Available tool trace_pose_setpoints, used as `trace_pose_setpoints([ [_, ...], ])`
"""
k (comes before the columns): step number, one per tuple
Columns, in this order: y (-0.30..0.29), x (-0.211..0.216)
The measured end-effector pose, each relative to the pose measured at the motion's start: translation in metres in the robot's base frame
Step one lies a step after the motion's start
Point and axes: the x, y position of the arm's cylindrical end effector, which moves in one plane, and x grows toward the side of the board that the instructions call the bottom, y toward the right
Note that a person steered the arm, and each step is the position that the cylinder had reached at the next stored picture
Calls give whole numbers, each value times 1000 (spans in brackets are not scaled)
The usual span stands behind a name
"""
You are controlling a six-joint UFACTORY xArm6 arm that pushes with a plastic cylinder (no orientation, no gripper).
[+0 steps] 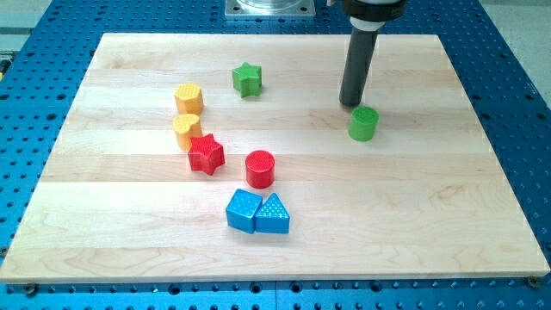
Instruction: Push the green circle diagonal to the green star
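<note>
The green circle (363, 123) stands on the wooden board (430, 215) at the view's upper right. The green star (247, 78) sits near the view's top, left of centre, well apart from the circle. My rod comes down from the view's top, and my tip (351, 104) rests on the board just above and slightly left of the green circle, very close to it or touching it.
A yellow hexagon (188, 98) and a yellow heart (187, 129) sit at the left, with a red star (207, 154) below them. A red circle (260, 169) is at centre. A blue cube (244, 211) and a blue triangle (273, 214) lie below it.
</note>
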Motion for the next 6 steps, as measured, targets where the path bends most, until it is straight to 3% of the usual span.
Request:
trace_pose_setpoints([
  [2,-24,151],
  [5,14,32],
  [6,45,32],
])
